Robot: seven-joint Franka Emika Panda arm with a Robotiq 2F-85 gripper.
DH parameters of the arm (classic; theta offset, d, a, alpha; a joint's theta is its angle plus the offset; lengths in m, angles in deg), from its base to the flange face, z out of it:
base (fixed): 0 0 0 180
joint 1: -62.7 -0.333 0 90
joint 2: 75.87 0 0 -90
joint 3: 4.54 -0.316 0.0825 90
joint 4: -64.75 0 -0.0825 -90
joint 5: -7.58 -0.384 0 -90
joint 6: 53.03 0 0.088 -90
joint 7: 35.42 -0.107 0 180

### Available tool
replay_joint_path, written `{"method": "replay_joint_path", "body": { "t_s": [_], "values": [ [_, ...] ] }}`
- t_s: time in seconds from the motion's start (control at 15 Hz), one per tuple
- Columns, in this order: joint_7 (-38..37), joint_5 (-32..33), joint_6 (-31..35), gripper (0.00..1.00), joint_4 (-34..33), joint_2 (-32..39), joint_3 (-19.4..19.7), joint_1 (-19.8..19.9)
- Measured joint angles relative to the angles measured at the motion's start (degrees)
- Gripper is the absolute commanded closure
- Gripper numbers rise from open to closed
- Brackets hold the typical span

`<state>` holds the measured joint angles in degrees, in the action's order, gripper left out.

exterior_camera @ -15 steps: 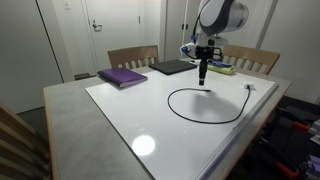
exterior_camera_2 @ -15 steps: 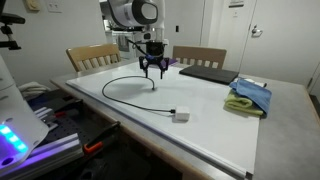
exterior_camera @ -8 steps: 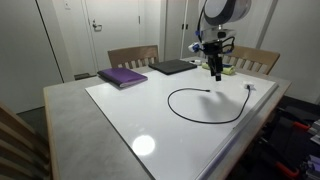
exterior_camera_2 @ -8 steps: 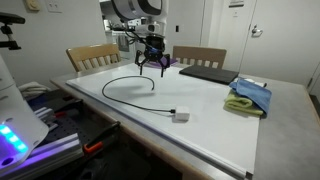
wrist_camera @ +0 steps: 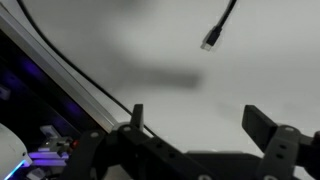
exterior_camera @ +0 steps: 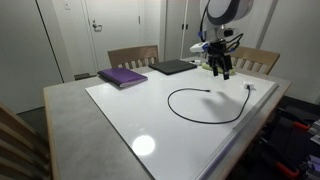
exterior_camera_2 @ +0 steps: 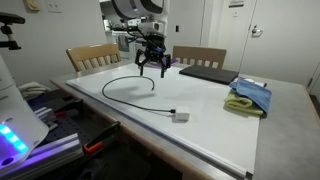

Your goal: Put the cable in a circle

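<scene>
Hanging above the far side of the white table top (exterior_camera: 140,112), the gripper (exterior_camera: 221,74) has its jaws spread wide with nothing between them. That suits a tool with nothing to carry at this point. Its height also keeps the fingers (exterior_camera_2: 140,72) clear of the cord, so they should not snag or drag it. The cable (exterior_camera: 168,99) lies flat on the table top, below and just in front of the gripper. It bends into a broad loop, and its loose tip curls back toward the stretch that runs out to the small white plug (exterior_camera_2: 181,116) near the table's edge. In both exterior views the curve is close to a ring but not quite joined, with a gap showing between the tip and that outgoing stretch. By that reading the task is nearly or fully done. The wrist view shows the tip (wrist_camera: 209,42) resting on bare surface beyond the fingertips, touched by nothing, so the cord seems to hold its curve by its own stiffness. It may spring a little wider if nudged. The purple book (exterior_camera: 122,76), the dark laptop (exterior_camera: 172,67) and the folded cloths (exterior_camera_2: 250,96) sit along the table's margins, well apart from the loop, which leaves the middle free for the ring.
</scene>
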<state>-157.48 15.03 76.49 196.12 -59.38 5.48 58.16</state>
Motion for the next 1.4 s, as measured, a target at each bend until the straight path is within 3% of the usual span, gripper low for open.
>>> {"method": "replay_joint_path", "body": {
  "t_s": [0.27, 1.0, 1.4],
  "values": [
    [2.86, 0.05, 0.01, 0.0, -0.01, 0.35, -0.08, 0.08],
    [34.98, 5.73, -2.32, 0.0, 0.03, 0.37, -0.11, 2.91],
    [43.54, 19.4, 0.14, 0.0, 1.72, 0.3, 0.99, 3.04]
  ]
}}
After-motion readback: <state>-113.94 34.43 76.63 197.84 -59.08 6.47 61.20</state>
